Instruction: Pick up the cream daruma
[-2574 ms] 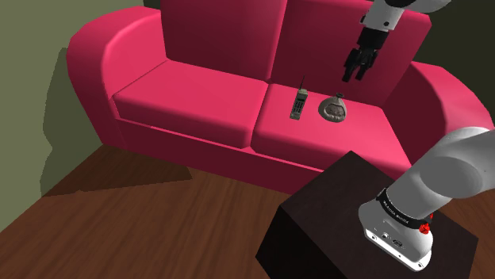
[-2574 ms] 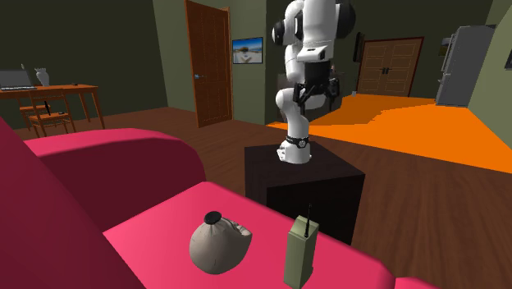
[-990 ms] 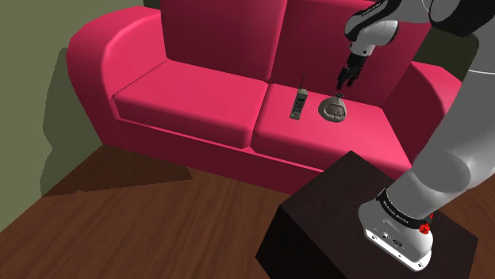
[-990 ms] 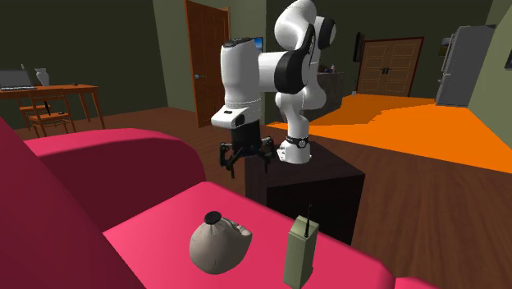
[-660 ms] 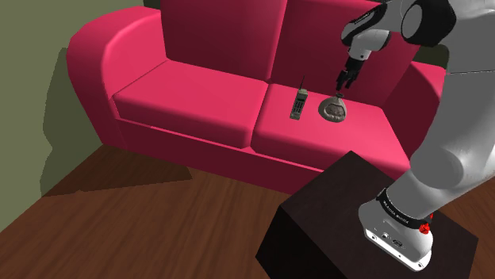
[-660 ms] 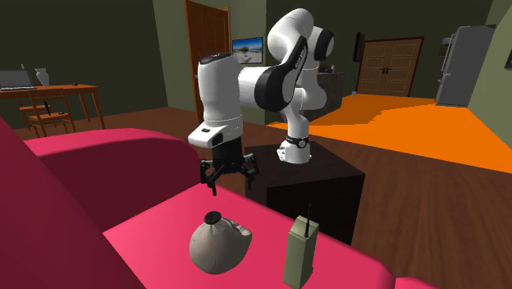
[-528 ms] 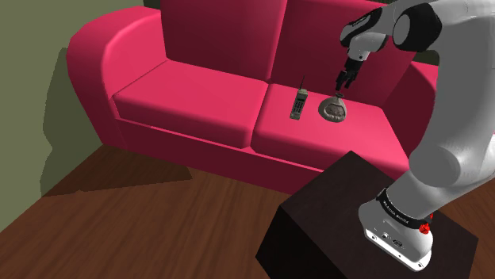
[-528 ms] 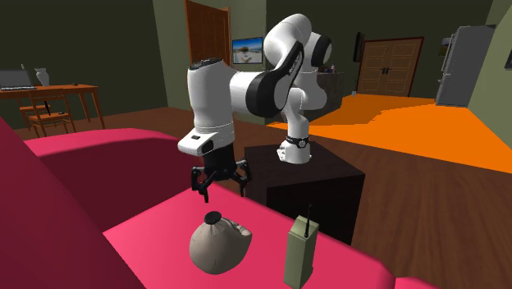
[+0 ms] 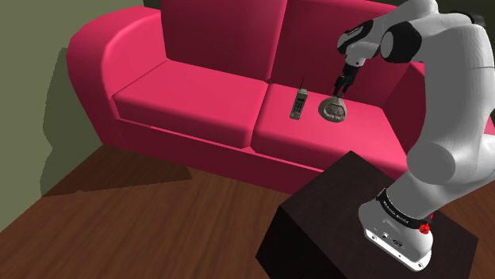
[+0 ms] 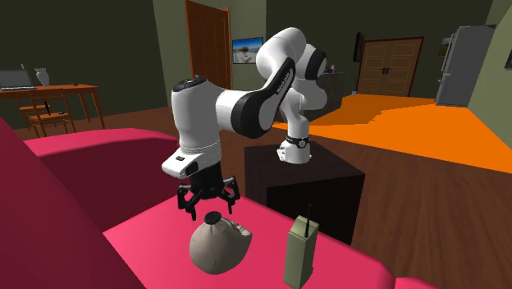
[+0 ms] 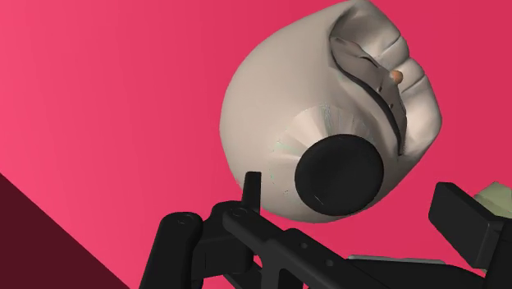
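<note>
My hand (image 10: 208, 208) hangs released, fingers spread, just above the cream daruma (image 10: 217, 245), which sits with its black end up on the pink sofa (image 9: 198, 87) seat near a handset (image 9: 298, 104). It looks rigid, smooth and probably light, so I'd pinch across its round middle.

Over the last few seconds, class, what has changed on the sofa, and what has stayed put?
The arm swung out and lowered the gripper from high above the sofa to just over the cream daruma. Its fingers are open and nothing is held. The daruma and the green handset beside it have not moved.
</note>
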Robot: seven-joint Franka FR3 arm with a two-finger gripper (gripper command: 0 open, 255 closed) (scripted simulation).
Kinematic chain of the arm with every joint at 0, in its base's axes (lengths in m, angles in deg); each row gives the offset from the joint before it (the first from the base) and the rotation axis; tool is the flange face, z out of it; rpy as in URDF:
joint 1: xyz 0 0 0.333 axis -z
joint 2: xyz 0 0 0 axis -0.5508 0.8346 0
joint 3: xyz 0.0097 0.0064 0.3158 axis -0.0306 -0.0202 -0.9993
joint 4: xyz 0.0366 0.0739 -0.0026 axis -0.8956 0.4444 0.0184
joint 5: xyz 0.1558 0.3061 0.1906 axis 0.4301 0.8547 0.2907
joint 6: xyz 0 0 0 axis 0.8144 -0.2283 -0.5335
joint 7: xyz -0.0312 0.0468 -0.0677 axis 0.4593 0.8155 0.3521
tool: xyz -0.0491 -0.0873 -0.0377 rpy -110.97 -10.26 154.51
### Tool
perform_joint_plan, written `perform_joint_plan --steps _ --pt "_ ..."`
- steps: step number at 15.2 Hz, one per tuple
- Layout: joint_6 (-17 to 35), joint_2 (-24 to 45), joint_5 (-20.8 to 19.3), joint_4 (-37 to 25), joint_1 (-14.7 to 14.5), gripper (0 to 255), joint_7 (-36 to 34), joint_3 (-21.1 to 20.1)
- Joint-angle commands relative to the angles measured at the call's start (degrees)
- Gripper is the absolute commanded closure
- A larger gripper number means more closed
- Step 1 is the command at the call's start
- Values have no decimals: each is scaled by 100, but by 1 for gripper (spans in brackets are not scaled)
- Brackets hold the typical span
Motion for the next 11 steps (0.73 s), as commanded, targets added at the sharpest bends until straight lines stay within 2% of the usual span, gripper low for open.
perform_joint_plan --steps 1,4,5,11 --pt "103 95 35 8 15 0 15 -28" --pt "181 160 60 24 25 0 28 -48" --pt "184 160 61 28 28 255 33 -48" --pt "180 162 60 21 29 255 31 -48"
